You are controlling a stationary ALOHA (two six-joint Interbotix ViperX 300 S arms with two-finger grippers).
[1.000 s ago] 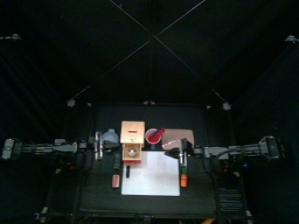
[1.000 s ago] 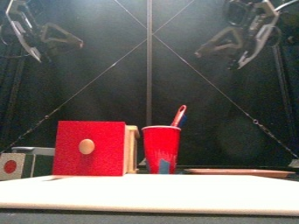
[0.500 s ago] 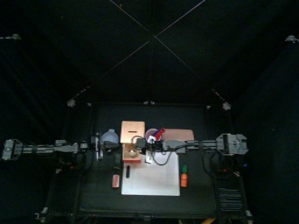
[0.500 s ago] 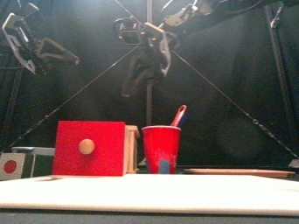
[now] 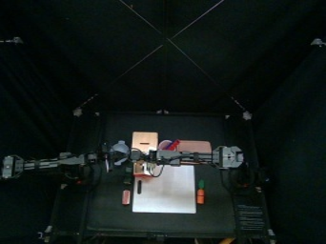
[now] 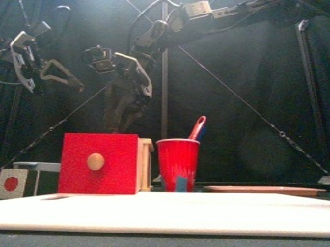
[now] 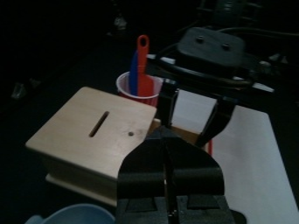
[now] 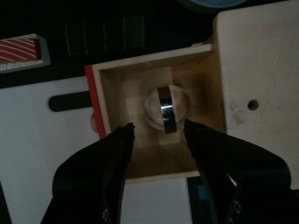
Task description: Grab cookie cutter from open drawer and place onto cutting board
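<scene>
Right gripper (image 8: pixel 162 131) has swung over the drawer (image 8: pixel 114 114) with jaws spread around the cookie cutter (image 8: pixel 165 107) lying inside, so a crooked drop could easily jam against the drawer wall.

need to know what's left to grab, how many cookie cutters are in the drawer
1. The cookie cutter lies in the middle of the open drawer, right under the open right claw. None shows elsewhere.
</scene>
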